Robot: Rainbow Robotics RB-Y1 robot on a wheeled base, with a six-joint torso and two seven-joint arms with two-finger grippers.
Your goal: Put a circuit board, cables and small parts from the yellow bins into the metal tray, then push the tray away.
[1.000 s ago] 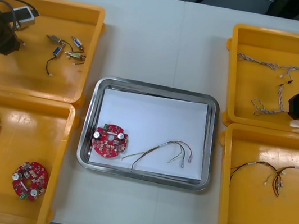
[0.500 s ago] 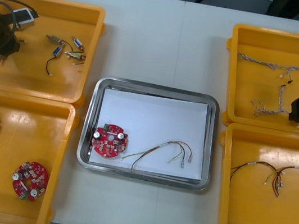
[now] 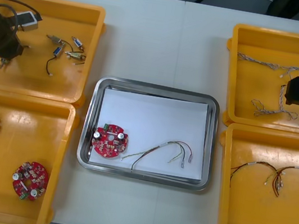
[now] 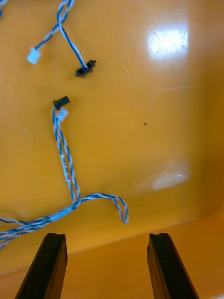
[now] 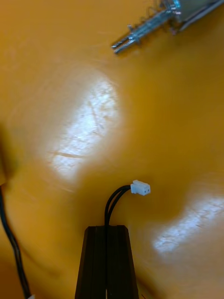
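Observation:
My left gripper (image 3: 3,59) is inside the far left yellow bin (image 3: 47,2). In the left wrist view the left gripper (image 5: 107,230) is shut on a black cable (image 5: 113,198) with a white plug, and a small metal part (image 5: 149,21) lies beyond it. My right gripper (image 4: 107,261) stands open above the floor of the far right bin (image 3: 275,35), just short of a twisted blue and white cable (image 4: 65,163). The metal tray (image 3: 156,88) holds a red circuit board (image 3: 110,140) and a red and yellow cable (image 3: 166,149).
Small metal parts (image 3: 69,47) lie in the far left bin. Two more circuit boards (image 3: 29,179) sit in the near left bin. Red and yellow cables (image 3: 276,174) lie in the near right bin. Blue and white cables (image 3: 270,66) stretch across the far right bin.
My left gripper has shut on the black cable and shifted slightly nearer. My right gripper has opened and moved farther back over the blue and white cables.

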